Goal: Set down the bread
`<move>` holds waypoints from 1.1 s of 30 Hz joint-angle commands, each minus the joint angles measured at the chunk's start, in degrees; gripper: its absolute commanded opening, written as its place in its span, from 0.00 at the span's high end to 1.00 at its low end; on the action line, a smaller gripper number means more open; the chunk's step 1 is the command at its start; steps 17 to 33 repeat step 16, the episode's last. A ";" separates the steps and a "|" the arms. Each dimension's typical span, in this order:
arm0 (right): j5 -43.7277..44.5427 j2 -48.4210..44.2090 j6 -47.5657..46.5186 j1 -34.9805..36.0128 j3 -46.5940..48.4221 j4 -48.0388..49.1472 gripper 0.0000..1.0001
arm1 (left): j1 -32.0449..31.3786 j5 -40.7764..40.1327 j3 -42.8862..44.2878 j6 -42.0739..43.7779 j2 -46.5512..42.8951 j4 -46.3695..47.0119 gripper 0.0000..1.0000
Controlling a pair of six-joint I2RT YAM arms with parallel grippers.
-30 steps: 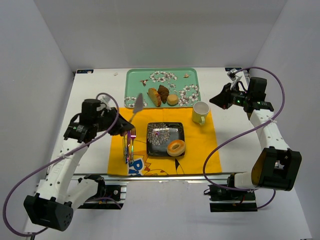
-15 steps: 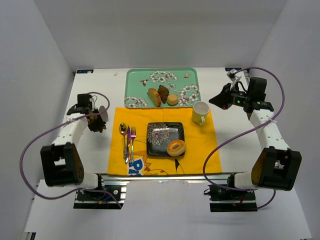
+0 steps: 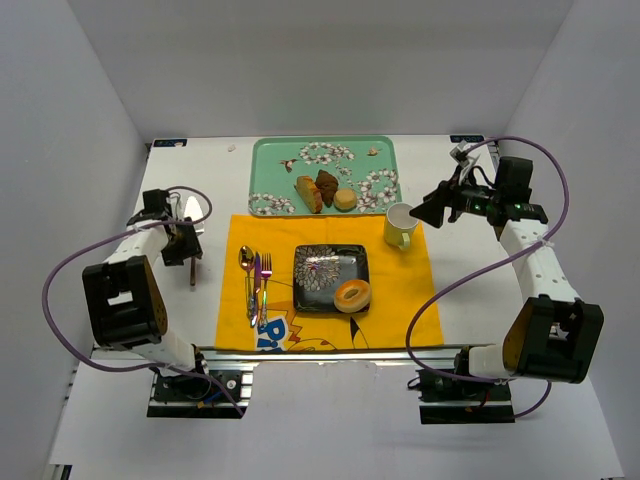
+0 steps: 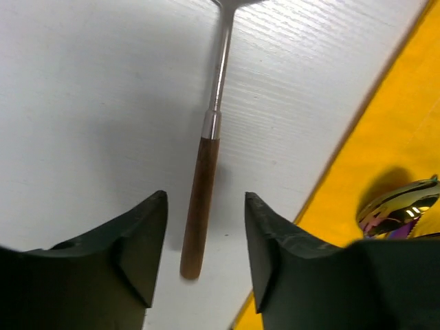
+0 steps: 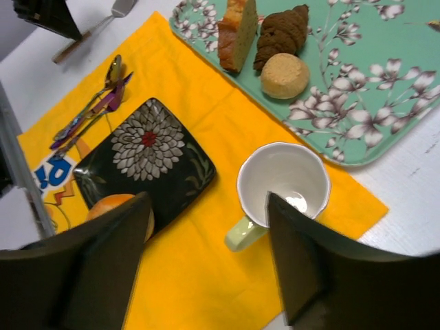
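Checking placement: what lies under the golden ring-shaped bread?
The golden ring-shaped bread sits on the near right corner of the black square floral plate, overhanging the yellow placemat. The plate corner beneath is covered.

Mat (image 3: 400,290) on desk (image 3: 470,290): plate (image 3: 325,268) centre, bread (image 3: 352,295) on its near-right corner; cutlery (image 3: 255,285) left; mug (image 3: 400,226) far-right. Tray (image 3: 268,160) behind mat; spatula (image 3: 193,268) left, off mat.

Bread (image 5: 113,205) mostly hidden behind right gripper (image 5: 206,199), tray (image 5: 412,62) cut off top and right, spatula (image 4: 218,75) blade cut off at top, spoon (image 4: 399,205) partly behind left gripper (image 4: 205,199)
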 commanded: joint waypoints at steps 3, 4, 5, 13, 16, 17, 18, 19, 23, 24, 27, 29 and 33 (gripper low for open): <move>-1.72 -0.50 -8.54 2.17 2.31 -6.38 0.18 | 1.61 1.71 -0.02 -1.80 -5.41 1.56 0.38; -0.49 -0.41 -9.96 4.36 3.53 -7.88 0.12 | 1.70 2.06 -0.19 -3.11 -6.38 1.91 0.37; 4.13 -0.67 -10.41 5.60 3.81 -8.24 0.11 | 1.79 2.33 -0.20 -3.82 -7.43 2.09 0.37; 33.27 0.02 -0.05 21.78 9.16 -4.12 0.11 | 3.37 5.66 -0.63 -14.88 -26.47 6.04 0.06; 30.12 0.99 -0.30 23.62 10.75 -3.07 0.10 | 3.28 10.32 -1.69 -16.91 -34.91 10.00 0.02; 30.12 0.99 -0.30 23.62 10.75 -3.07 0.10 | 3.28 10.32 -1.69 -16.91 -34.91 10.00 0.02; 30.12 0.99 -0.30 23.62 10.75 -3.07 0.10 | 3.28 10.32 -1.69 -16.91 -34.91 10.00 0.02; 30.12 0.99 -0.30 23.62 10.75 -3.07 0.10 | 3.28 10.32 -1.69 -16.91 -34.91 10.00 0.02; 30.12 0.99 -0.30 23.62 10.75 -3.07 0.10 | 3.28 10.32 -1.69 -16.91 -34.91 10.00 0.02; 30.12 0.99 -0.30 23.62 10.75 -3.07 0.10 | 3.28 10.32 -1.69 -16.91 -34.91 10.00 0.02; 30.12 0.99 -0.30 23.62 10.75 -3.07 0.10 | 3.28 10.32 -1.69 -16.91 -34.91 10.00 0.02; 30.12 0.99 -0.30 23.62 10.75 -3.07 0.10 | 3.28 10.32 -1.69 -16.91 -34.91 10.00 0.02; 30.12 0.99 -0.30 23.62 10.75 -3.07 0.10 | 3.28 10.32 -1.69 -16.91 -34.91 10.00 0.02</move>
